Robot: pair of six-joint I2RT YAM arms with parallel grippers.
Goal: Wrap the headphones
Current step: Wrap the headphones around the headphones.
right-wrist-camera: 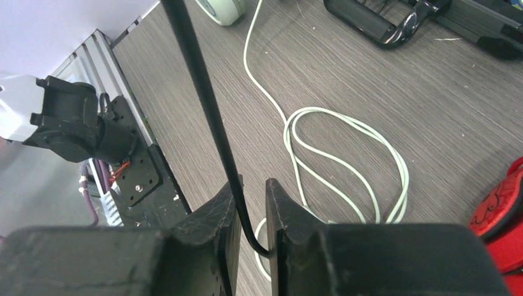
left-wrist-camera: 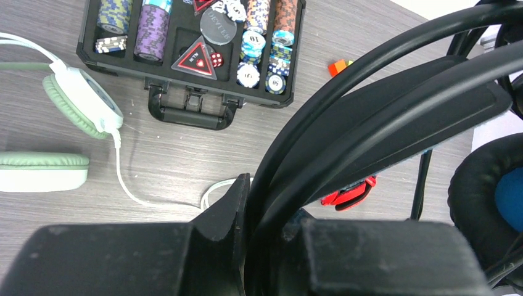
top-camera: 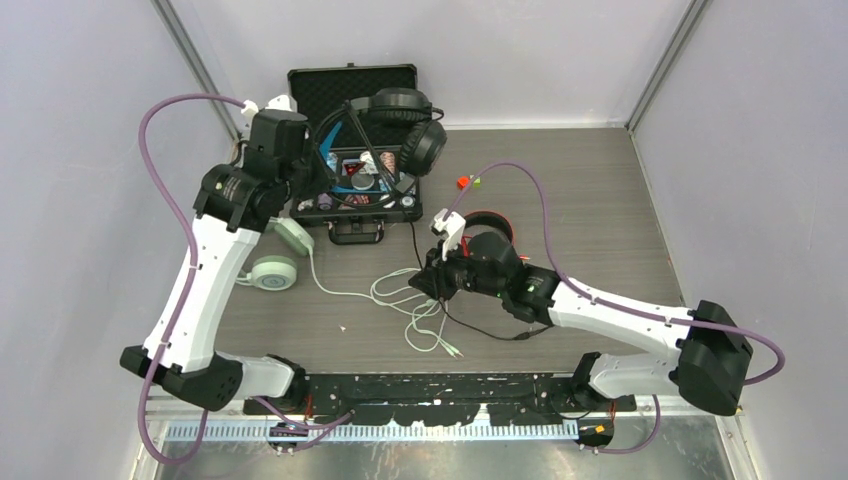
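Okay, open poker chip case (top-camera: 310, 85) sits below the left gripper (left-wrist-camera: 265, 213), which is clamped on the headband of the black headphones (top-camera: 425, 145), lifted over it. Mint-green headphones (left-wrist-camera: 83, 102) lie left of that gripper. Red headphones (right-wrist-camera: 502, 197) sit just right of the right gripper (right-wrist-camera: 253, 203), which is still part open around the thin black cable (right-wrist-camera: 197, 80). Pale green cable (right-wrist-camera: 345, 123) loops ahead of it.

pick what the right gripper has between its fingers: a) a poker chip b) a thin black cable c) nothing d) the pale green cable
b, in the right wrist view a thin black cable runs down into the right gripper and sits between its part-open fingers, while the pale green cable lies loose beyond it.
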